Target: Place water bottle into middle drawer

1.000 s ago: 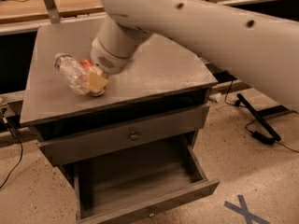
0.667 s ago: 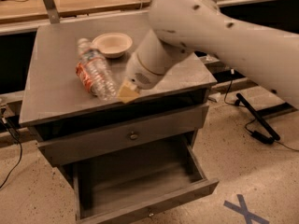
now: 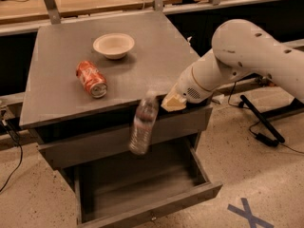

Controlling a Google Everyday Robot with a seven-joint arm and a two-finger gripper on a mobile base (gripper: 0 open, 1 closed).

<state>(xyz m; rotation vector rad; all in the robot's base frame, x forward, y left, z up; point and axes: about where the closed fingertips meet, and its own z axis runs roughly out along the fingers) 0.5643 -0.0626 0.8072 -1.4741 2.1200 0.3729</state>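
In mid-air, nearly upright over the open middle drawer point(image 3: 159, 208), water bottle point(image 3: 142, 125), gripper point(image 3: 172, 103) just beside its cap at the cabinet's point(image 3: 156, 56) front edge, whether holding it impossible to tell, white arm point(image 3: 247, 56) bent in from the right, soda can point(image 3: 91, 79) and bowl point(image 3: 113, 45) on top.

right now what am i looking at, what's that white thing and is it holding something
The white thing is a robot arm reaching in from the picture's right; its gripper is the tan tip at the front edge of a grey cabinet. One camera looks down on it all. On top lie an orange soda can on its side and a pale bowl. A clear water bottle is in mid-air beside the gripper, above the open middle drawer. Whether it is gripped I cannot tell.
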